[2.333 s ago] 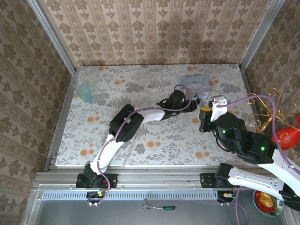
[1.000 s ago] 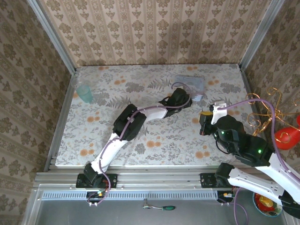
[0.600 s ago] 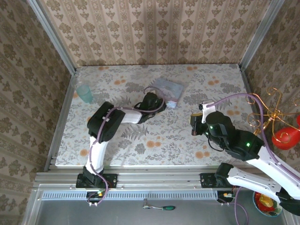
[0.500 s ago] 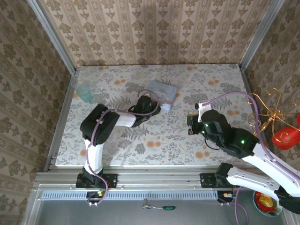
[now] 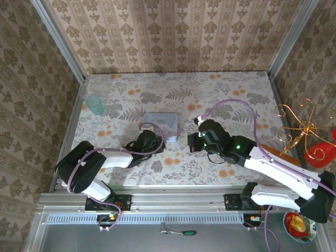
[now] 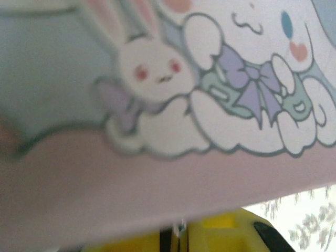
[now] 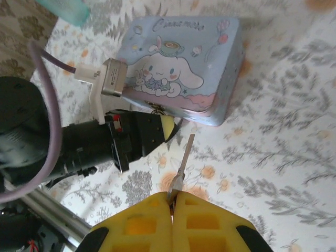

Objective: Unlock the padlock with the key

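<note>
A floral-patterned worktop [image 5: 236, 89] seen from above, with my two arms reaching in from its near edge. A pale blue box [image 7: 178, 68] with cartoon animals on its lid lies flat near the middle of the worktop, slightly toward the left and near edges.

My right end effector [image 7: 172, 199] is closed tight on a thin silvery key [image 7: 182, 163]. The key's blade sticks out past the yellow fingertips and points at the box's near wall, stopping short of it with a gap between.

A tiny dark padlock [image 7: 156, 109] hangs at the middle of that near wall (it is very small, and its shackle is hard to make out).

My left end effector [image 7: 166, 127] lies low over the worktop with its tip up against the box's near wall, just beside the padlock. In its own wrist view the yellow pads [image 6: 226, 236] sit almost together under the blurred lid, with only a thin dark seam between them. I cannot tell whether they pinch the padlock.

A teal cup [image 5: 95, 104] stands close to the left edge, toward the far left corner, well apart from the box.
</note>
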Tool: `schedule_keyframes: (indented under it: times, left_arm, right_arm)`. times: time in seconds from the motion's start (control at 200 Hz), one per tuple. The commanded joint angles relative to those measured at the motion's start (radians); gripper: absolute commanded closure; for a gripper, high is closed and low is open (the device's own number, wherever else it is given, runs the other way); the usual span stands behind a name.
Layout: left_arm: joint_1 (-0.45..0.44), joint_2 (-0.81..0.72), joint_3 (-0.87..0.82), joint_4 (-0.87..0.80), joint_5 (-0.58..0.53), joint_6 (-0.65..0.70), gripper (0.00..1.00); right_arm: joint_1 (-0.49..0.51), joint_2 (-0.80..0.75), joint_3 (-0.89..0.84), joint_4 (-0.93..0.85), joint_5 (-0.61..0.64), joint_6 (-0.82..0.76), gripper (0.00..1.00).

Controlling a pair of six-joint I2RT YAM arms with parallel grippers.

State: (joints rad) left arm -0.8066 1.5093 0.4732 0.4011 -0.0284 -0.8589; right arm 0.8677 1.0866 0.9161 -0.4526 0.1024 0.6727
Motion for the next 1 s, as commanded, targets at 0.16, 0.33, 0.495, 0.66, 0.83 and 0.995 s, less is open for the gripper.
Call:
schedule_keyframes:
  times: [0.16,0.33,0.495,0.66,0.83,0.995]
  left_arm:
    - [-0.095,-0.027,-0.013,-0.147,-0.085,0.016,0.75]
    - [-0.110,-0.101,-0.034,-0.193,-0.149,0.059,0.58]
    - [-0.110,-0.230,-0.114,-0.155,-0.186,0.115,0.49]
    - [-0.111,-0.259,-0.108,-0.146,-0.160,0.176,0.44]
    - [-0.113,-0.187,-0.066,-0.119,-0.123,0.172,0.44]
    - [-0.117,-0.093,-0.011,-0.107,-0.129,0.152,0.44]
  right_arm:
    - [0.085,0.091,-0.065,0.090,-0.009,0.138,1.00]
    - [0.121,0.141,-0.119,0.182,-0.022,0.145,1.00]
    - [0.129,0.137,-0.208,0.305,-0.048,0.104,1.00]
    - [0.126,0.143,-0.255,0.327,-0.036,0.112,1.00]
    - [0.126,0.150,-0.297,0.377,-0.038,0.140,1.00]
    - [0.126,0.158,-0.309,0.393,-0.044,0.141,1.00]
